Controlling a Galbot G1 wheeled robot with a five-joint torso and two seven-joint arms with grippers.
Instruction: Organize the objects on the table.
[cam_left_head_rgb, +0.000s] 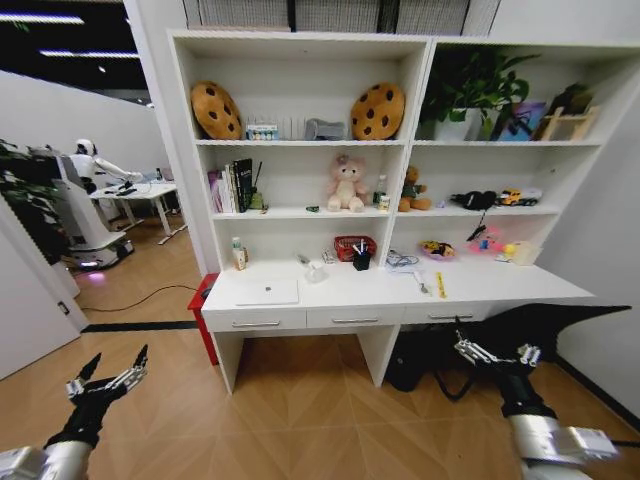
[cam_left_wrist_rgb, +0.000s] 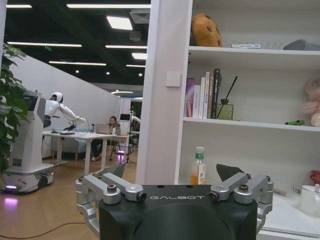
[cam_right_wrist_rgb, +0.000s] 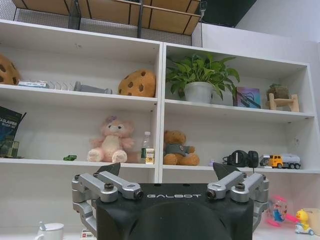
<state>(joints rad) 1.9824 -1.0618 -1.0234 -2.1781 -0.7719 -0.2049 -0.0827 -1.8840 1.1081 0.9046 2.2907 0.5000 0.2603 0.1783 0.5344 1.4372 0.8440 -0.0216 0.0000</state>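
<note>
Smooth white table (cam_left_head_rgb: 500, 285) bears flat silver laptop (cam_left_head_rgb: 267, 291); both metal grippers spread wide.

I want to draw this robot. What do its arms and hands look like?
Each arm is silver-grey at the wrist, then black toward the end. The left end effector and right end effector have silver metal links with bolts and thin black pointed fingers. The black wrist block says GALBOT in pale letters.

Black-bodied right gripper (cam_right_wrist_rgb: 172, 172) with silver linkages, fingers spread wide, facing white shelving unit (cam_right_wrist_rgb: 160, 105). Noted on shelves: brown cookie-shaped cushion (cam_right_wrist_rgb: 137, 83), potted green plant (cam_right_wrist_rgb: 199, 80), pink plush bear (cam_right_wrist_rgb: 113, 141), brown teddy (cam_right_wrist_rgb: 177, 148) (small bottle (cam_right_wrist_rgb: 146, 148) between them), yellow toy truck (cam_right_wrist_rgb: 280, 161).
</note>
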